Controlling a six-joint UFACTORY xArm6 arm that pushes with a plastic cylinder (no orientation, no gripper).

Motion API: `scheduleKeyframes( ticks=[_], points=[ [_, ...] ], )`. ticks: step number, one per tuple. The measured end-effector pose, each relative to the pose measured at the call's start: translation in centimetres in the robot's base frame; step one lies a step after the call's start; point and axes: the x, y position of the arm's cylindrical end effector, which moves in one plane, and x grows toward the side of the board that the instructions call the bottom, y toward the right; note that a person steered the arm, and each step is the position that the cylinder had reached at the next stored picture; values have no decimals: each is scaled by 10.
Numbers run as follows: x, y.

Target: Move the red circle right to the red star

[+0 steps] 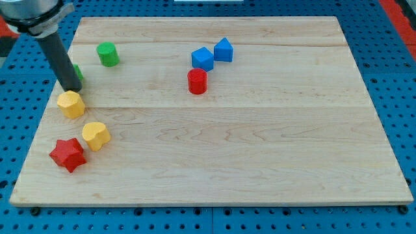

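Note:
The red circle (197, 81) is a short red cylinder standing above the board's middle, just below two blue blocks. The red star (67, 155) lies near the board's lower left corner. My tip (73, 89) is at the board's left side, just above a yellow hexagon block (71, 104) and far to the left of the red circle. The rod slants up to the view's top left corner.
A yellow heart block (95, 135) lies just up and right of the red star. A green cylinder (108, 54) stands at the upper left; another green block (77, 72) is partly hidden behind the rod. A blue cube (202, 58) and a blue block (223, 49) sit above the red circle.

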Motion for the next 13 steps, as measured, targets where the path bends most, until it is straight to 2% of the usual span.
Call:
scheduleKeyframes(
  ticks=[1,2,3,4,6,7,9,10,12,13],
  points=[
    [15,8],
    [67,20],
    [76,19],
    [28,48],
    [36,251],
    [-15,308],
    [-17,219],
    [-53,223],
    [57,157],
    [51,149]
  ],
)
